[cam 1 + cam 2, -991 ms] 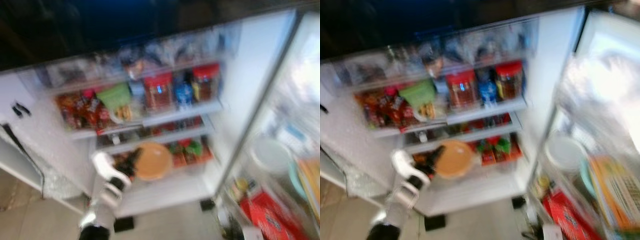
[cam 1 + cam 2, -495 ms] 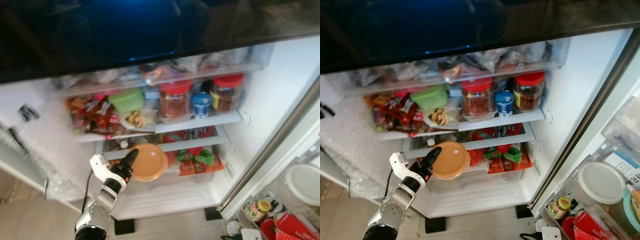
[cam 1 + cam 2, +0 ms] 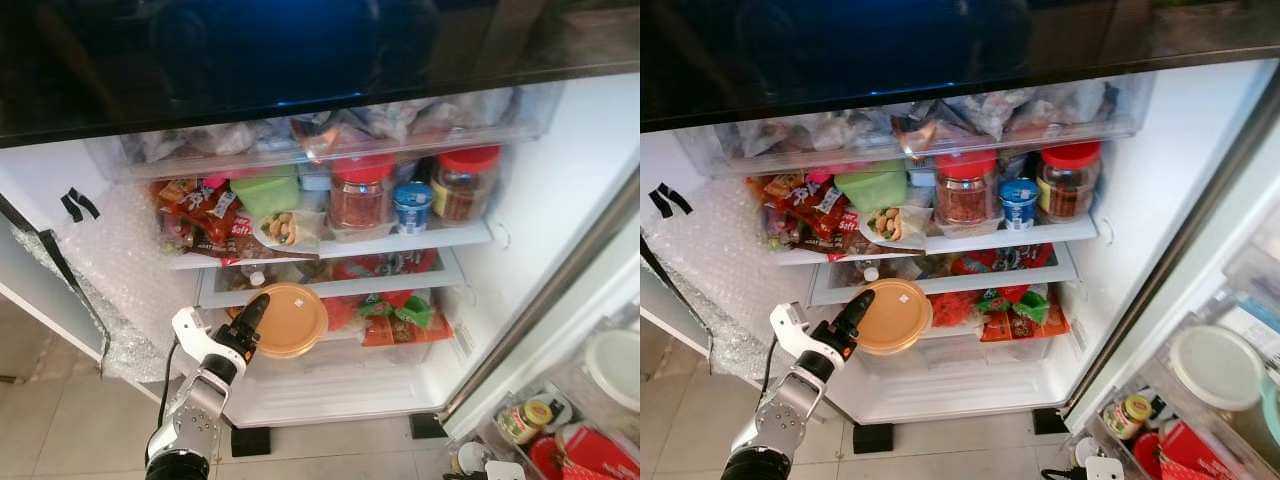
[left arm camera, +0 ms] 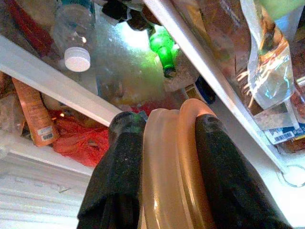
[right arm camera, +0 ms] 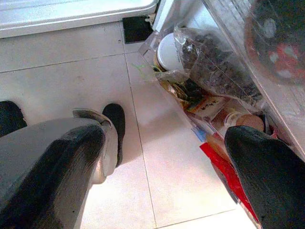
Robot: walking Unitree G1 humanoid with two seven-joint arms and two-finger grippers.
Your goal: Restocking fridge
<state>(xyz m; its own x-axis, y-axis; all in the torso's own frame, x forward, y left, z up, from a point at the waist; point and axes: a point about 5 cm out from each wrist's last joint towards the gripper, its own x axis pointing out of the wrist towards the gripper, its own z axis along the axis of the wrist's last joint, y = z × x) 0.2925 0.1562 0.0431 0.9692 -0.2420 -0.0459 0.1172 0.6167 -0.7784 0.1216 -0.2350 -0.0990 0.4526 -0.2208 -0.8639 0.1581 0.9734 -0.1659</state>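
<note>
The fridge (image 3: 520, 230) stands open before me, its shelves crowded with food. My left gripper (image 4: 167, 123) is shut on a round orange lidded container (image 3: 291, 320), one black finger (image 3: 252, 314) on each flat side. It holds the tub on edge at the front of the lower shelf (image 3: 330, 290), just above the bottom drawer (image 3: 340, 385). In the left wrist view the container (image 4: 174, 167) points toward a green bottle (image 4: 164, 50) and a clear water bottle (image 4: 74, 33) deeper in. My right gripper (image 5: 164, 136) hangs open over the tiled floor (image 5: 62, 81) beside the door bins.
The upper shelf holds two red-lidded jars (image 3: 360, 190), a blue cup (image 3: 411, 206), a green box (image 3: 267, 190) and red snack packets (image 3: 195, 215). Bubble wrap (image 3: 120, 290) hangs at the left. The open door (image 3: 600, 400) at the right carries jars and tubs.
The head view has steadied from a blur and shifted a little. My left gripper still holds the orange container at the lower shelf, slightly nearer the shelf's left end.
</note>
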